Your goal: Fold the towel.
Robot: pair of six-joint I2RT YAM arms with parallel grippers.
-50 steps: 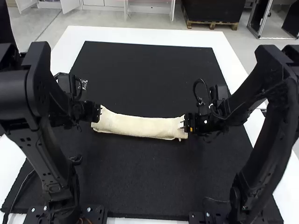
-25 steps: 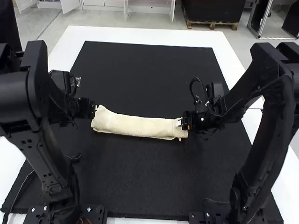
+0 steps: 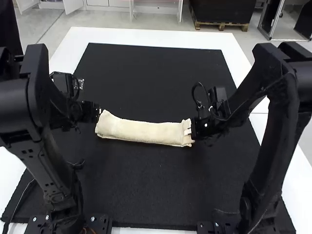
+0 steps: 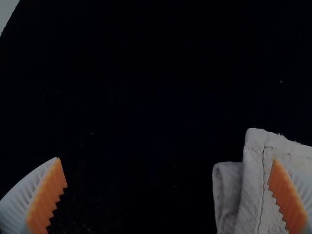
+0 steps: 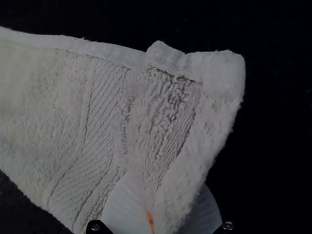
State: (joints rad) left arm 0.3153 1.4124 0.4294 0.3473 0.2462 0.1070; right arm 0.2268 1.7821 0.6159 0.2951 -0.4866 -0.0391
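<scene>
The towel lies on the mat as a folded strip, left fingers spread at one end, right fingers pinching the other; I judge the crosswise fold in hand, requiring the pinched end lifted inward.

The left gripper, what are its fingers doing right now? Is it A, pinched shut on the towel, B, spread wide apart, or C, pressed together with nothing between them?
B: the left gripper has its orange pads far apart, with dark mat showing between them and the towel's end close by one of them.
</scene>
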